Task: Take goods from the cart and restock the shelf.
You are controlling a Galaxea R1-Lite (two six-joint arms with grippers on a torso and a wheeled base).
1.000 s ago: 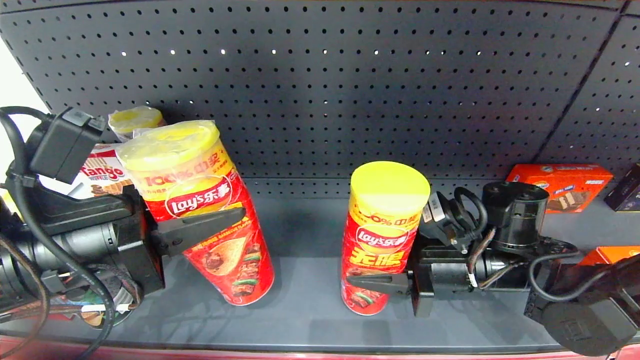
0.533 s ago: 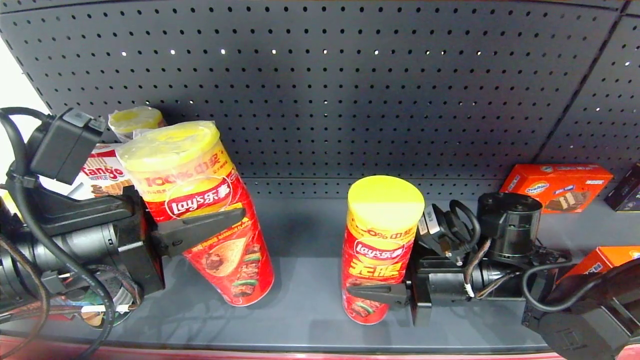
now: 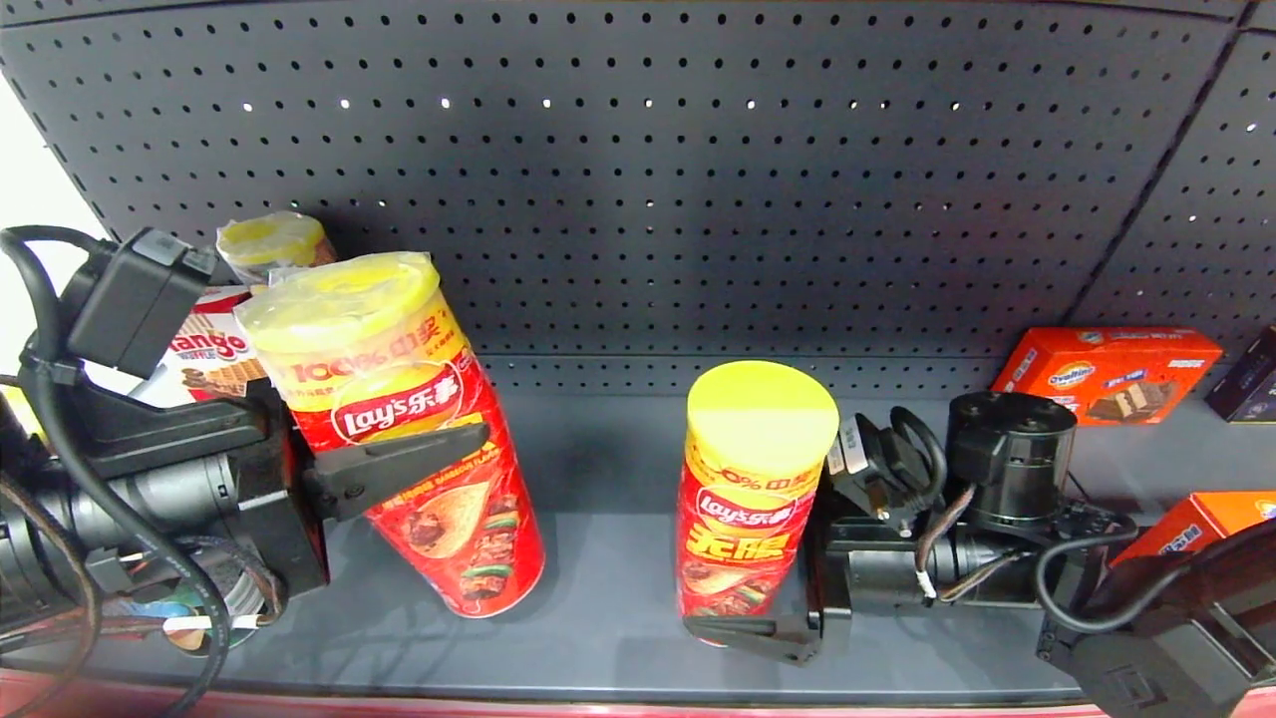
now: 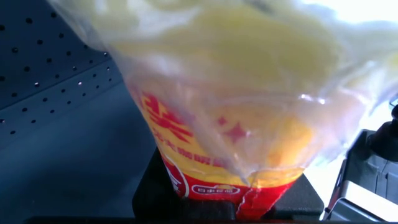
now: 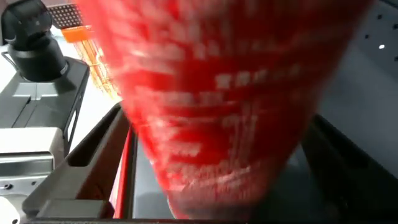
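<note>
Two red chip cans with yellow lids are at the dark shelf [image 3: 608, 558]. The left can [image 3: 379, 339], wrapped in clear plastic, leans to the left with its base just above the shelf. My left gripper [image 3: 409, 439] is shut around its middle, and the left wrist view looks at its wrapped top [image 4: 236, 124]. The right can [image 3: 758, 479] stands upright on the shelf. My right gripper [image 3: 758, 598] is open around its base, the near finger [image 3: 748, 633] low and clear of the can. In the right wrist view the can [image 5: 230, 112] sits between the fingers [image 5: 93, 162].
Behind the left can stand a wafer box [image 3: 204, 349] and another wrapped can [image 3: 271, 239]. Orange boxes [image 3: 1107, 369] [image 3: 1196, 524] and a dark box [image 3: 1251, 384] lie at the right. The pegboard wall [image 3: 648, 199] closes the back. Bare shelf lies between the cans.
The right can came down onto the shelf and the right gripper's near finger moved away from it, down to the base. The left can dropped slightly.
</note>
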